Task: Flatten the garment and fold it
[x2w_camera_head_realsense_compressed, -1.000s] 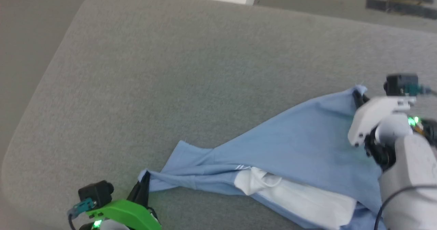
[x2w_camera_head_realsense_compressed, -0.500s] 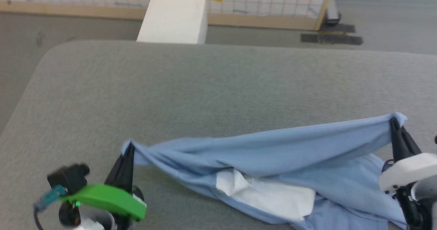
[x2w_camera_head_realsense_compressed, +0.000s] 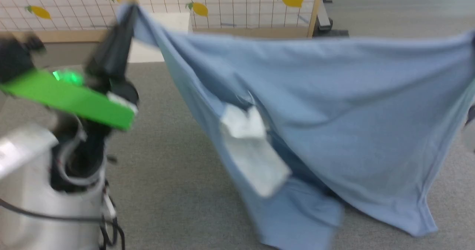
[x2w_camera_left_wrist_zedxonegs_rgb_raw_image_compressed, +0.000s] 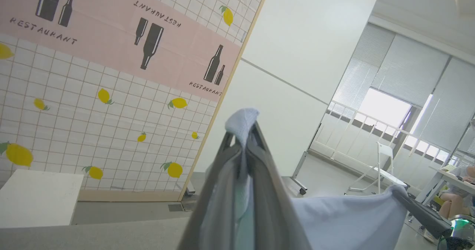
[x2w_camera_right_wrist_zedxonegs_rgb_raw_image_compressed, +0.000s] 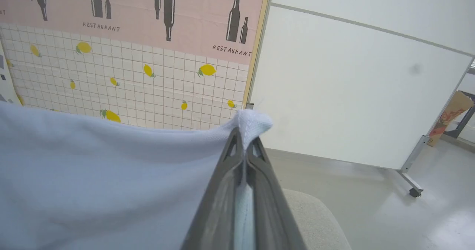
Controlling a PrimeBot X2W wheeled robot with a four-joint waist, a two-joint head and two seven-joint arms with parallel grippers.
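The garment (x2w_camera_head_realsense_compressed: pixel 334 112), a light-blue shirt with a white section (x2w_camera_head_realsense_compressed: pixel 248 149), hangs spread in the air above the grey table (x2w_camera_head_realsense_compressed: pixel 167 175). Its lower edge droops toward the table. My left gripper (x2w_camera_head_realsense_compressed: pixel 126 14), below it a green housing, is shut on the top left corner. The left wrist view shows that corner of the garment (x2w_camera_left_wrist_zedxonegs_rgb_raw_image_compressed: pixel 241 120) pinched in the left gripper (x2w_camera_left_wrist_zedxonegs_rgb_raw_image_compressed: pixel 243 133). My right gripper (x2w_camera_right_wrist_zedxonegs_rgb_raw_image_compressed: pixel 244 136) is shut on the opposite corner of the garment (x2w_camera_right_wrist_zedxonegs_rgb_raw_image_compressed: pixel 254 123), and the cloth stretches away to its left. The head view is blurred.
A white box (x2w_camera_left_wrist_zedxonegs_rgb_raw_image_compressed: pixel 37 198) stands on the floor beyond the table's far edge. Behind it is a tiled partition with lemons (x2w_camera_head_realsense_compressed: pixel 230 1). A white chair (x2w_camera_left_wrist_zedxonegs_rgb_raw_image_compressed: pixel 386 164) and a seated person (x2w_camera_left_wrist_zedxonegs_rgb_raw_image_compressed: pixel 458 194) are far off in the left wrist view.
Both grippers have risen with the garment's corners, lifting it off the table and stretching it wide between them. The head camera has tilted up as well.
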